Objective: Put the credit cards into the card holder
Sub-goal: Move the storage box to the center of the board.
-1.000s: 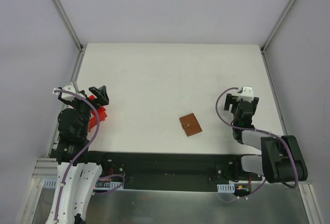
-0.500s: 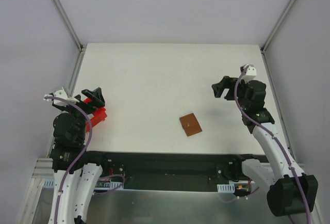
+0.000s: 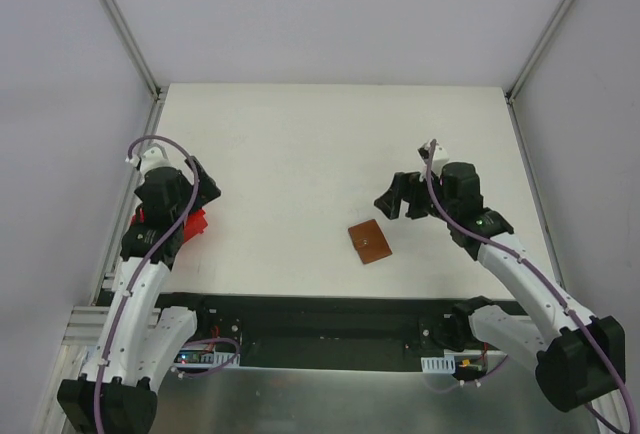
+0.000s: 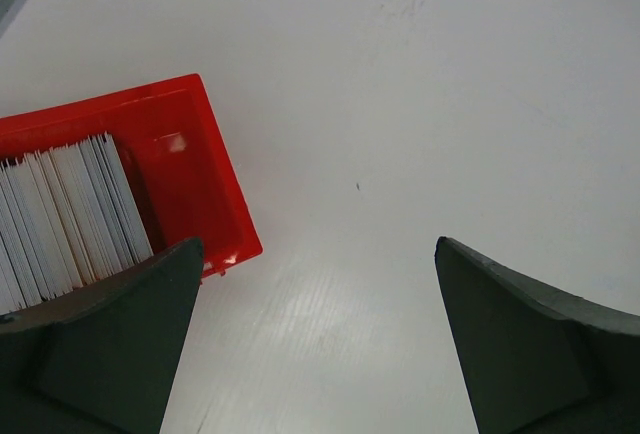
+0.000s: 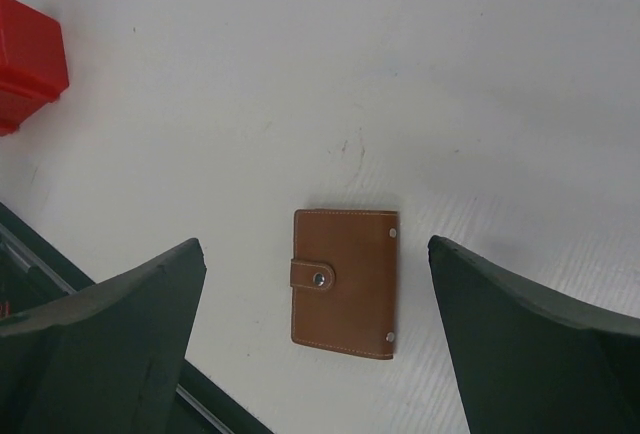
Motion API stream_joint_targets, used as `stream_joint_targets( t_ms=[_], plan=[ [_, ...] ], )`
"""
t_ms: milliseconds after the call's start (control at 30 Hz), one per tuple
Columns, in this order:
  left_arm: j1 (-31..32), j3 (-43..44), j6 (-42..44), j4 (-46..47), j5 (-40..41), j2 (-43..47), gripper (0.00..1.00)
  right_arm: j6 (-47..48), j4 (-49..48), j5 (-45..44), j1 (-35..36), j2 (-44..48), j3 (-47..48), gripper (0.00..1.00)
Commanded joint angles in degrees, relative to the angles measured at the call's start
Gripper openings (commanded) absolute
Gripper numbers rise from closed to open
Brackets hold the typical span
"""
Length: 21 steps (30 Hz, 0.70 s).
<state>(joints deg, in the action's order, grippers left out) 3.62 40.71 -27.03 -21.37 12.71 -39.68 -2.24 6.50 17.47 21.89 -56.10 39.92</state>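
Both grippers are spread wide and hold nothing. The left gripper [image 4: 315, 254] hangs by the right end of the red tray [image 4: 215, 169], where the credit cards [image 4: 60, 219] stand on edge in a row. The right gripper [image 3: 398, 197] hovers just beyond the card holder [image 5: 345, 282], which lies closed and flat on the table [image 3: 300, 144], right of centre and towards the near edge.

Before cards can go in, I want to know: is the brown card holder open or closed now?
Closed. The card holder lies flat and folded, its strap snapped across the front; no inside shows.
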Motion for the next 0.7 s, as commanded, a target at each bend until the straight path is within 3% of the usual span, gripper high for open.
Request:
stream_joint_targets(
  t_ms=[0,667],
  plan=[
    [-0.8,2.4,-2.7,1.0,0.6,-5.1,0.99,-1.3,0.7,0.4,1.0,1.9,-2.1,0.96],
    [-5.5,0.5,-1.6,10.0,-0.3,-23.2,0.99,-1.8,2.4,-2.4,1.1,5.6,-6.5,0.96]
  ],
)
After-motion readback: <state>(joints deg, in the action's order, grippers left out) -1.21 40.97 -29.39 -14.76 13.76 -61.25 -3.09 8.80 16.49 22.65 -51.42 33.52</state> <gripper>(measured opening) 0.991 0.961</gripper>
